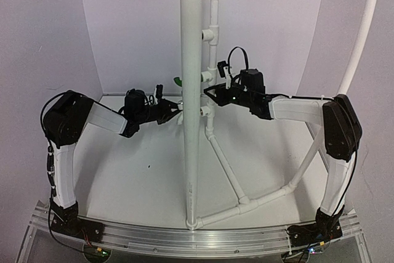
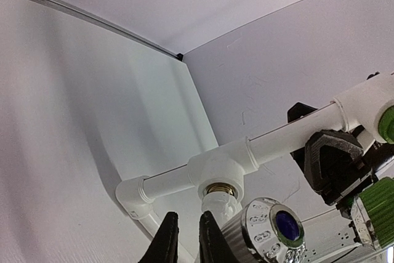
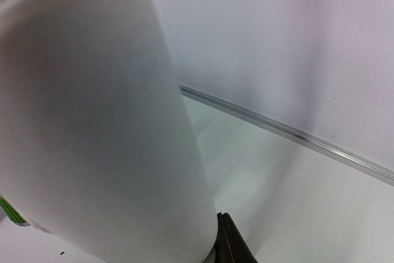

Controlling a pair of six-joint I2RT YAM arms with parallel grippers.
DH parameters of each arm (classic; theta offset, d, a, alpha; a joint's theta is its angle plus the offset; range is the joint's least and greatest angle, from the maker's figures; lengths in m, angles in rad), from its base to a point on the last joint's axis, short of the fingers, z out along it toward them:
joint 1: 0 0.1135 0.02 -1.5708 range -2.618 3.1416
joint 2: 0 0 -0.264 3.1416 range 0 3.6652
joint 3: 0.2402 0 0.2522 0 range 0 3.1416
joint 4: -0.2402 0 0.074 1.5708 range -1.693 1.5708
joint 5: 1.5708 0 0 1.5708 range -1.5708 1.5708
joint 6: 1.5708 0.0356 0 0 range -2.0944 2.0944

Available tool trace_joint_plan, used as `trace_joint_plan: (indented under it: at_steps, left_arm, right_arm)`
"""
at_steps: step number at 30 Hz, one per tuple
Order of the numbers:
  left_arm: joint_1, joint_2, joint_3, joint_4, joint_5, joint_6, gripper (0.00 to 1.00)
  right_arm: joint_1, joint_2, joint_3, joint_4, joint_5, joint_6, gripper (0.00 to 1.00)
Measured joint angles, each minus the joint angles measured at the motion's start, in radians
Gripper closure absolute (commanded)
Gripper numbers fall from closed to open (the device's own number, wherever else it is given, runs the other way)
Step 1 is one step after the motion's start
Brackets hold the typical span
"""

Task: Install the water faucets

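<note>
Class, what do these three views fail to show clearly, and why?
Left wrist view: green faucet cut by the right edge, chrome faucet by the bottom edge.
Top view: the thick pipe covers the left claw tips and the chrome faucet; the green faucet shows as a speck.
Right wrist view: that pipe, close and blurred, hides nearly everything else.

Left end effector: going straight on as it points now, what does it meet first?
Most likely the white tee fitting with the brass insert, just ahead of the left end effector. The faucet screwed into it sits beside one finger; depth is unclear.
</note>
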Motion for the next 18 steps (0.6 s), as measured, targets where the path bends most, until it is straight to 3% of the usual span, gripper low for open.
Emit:
trace_joint_plan:
  at_steps: [18]
  left_arm:
    - [-0.036, -0.135, 0.005, -0.107, 0.074, 0.081, 0.90]
  right_arm:
    - [0.000, 0.000, 0.000, 0.000, 0.000, 0.000, 1.00]
